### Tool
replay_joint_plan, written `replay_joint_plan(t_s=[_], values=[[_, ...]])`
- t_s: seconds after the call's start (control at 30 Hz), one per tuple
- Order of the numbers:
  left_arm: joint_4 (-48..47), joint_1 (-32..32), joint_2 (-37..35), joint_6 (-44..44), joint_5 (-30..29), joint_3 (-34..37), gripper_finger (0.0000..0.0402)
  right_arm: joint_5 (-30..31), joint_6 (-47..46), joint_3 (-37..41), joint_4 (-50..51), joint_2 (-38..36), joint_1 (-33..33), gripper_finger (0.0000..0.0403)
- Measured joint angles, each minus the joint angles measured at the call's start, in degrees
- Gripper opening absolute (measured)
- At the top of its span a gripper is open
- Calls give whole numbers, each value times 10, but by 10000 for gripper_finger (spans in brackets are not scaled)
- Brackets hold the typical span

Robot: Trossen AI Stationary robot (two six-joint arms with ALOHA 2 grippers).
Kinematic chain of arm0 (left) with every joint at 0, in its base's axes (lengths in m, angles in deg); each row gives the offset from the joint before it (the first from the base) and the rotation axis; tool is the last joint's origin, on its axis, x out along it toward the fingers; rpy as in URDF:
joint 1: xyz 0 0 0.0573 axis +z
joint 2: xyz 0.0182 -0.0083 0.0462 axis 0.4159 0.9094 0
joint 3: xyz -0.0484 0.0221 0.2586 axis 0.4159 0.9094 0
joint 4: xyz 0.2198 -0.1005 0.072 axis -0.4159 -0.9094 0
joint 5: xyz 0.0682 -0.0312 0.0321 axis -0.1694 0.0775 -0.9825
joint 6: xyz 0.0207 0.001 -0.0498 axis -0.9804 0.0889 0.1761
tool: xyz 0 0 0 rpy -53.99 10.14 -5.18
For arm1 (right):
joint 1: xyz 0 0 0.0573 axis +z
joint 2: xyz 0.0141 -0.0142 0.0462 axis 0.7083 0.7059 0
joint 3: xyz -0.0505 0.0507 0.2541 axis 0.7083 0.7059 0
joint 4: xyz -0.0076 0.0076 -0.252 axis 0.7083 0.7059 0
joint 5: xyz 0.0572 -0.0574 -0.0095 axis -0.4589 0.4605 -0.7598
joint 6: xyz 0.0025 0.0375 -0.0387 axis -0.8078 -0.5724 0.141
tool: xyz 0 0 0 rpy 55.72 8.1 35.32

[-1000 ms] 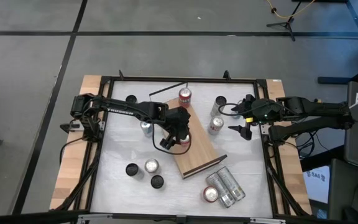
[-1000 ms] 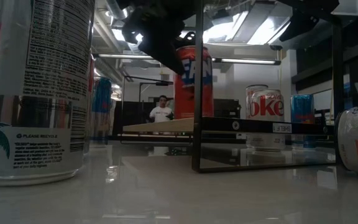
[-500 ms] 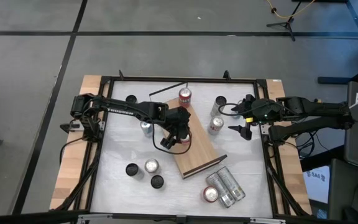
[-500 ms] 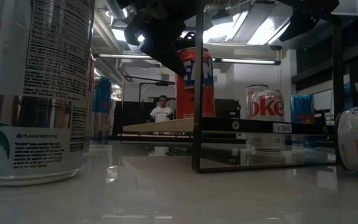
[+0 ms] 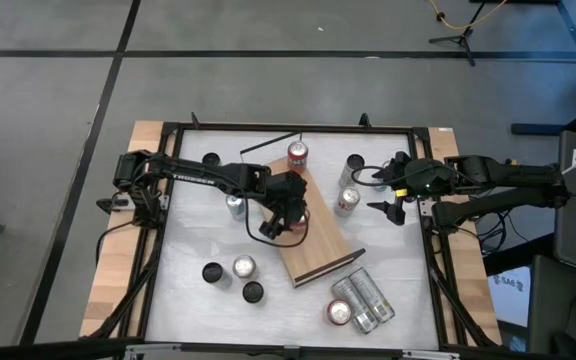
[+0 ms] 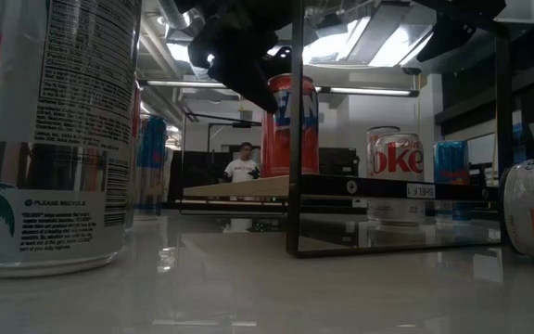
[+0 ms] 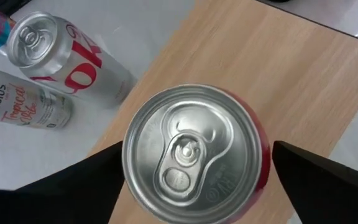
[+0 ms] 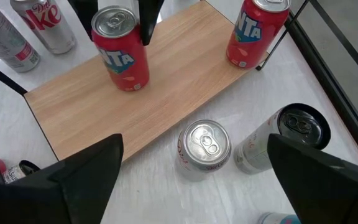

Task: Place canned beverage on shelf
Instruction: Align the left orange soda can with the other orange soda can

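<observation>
Grey floor (image 5: 58, 150) crossed by dark lines surrounds the white tabletop (image 5: 198, 245), which sits in a black frame with bare wood strips along its left and right sides. A tripod base (image 5: 455, 38) with a yellow cable stands on the far right floor. Beyond the table, bright ceiling lights (image 6: 378, 42) shine over a dim room where a person (image 6: 243, 165) sits far back.

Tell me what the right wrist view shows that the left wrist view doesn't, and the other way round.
Only the right wrist view shows a second red can at the board's far end, by the black rail, and the left gripper around the nearer one. Both wrist views show a Celsius can lying on the table. Both show the wooden shelf and the red can standing on it.
</observation>
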Motion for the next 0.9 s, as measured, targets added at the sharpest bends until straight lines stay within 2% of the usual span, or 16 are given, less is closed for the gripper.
replay_joint_plan(t_s=[0.37, 0.77, 0.9], values=[[5, -9, 0, 91, -75, -46, 391, 0, 0, 0, 0, 0, 0, 392], [4, -24, 0, 178, -78, -117, 391, 0, 0, 0, 0, 0, 0, 392], [6, -33, 0, 182, -77, -125, 391, 0, 0, 0, 0, 0, 0, 392]])
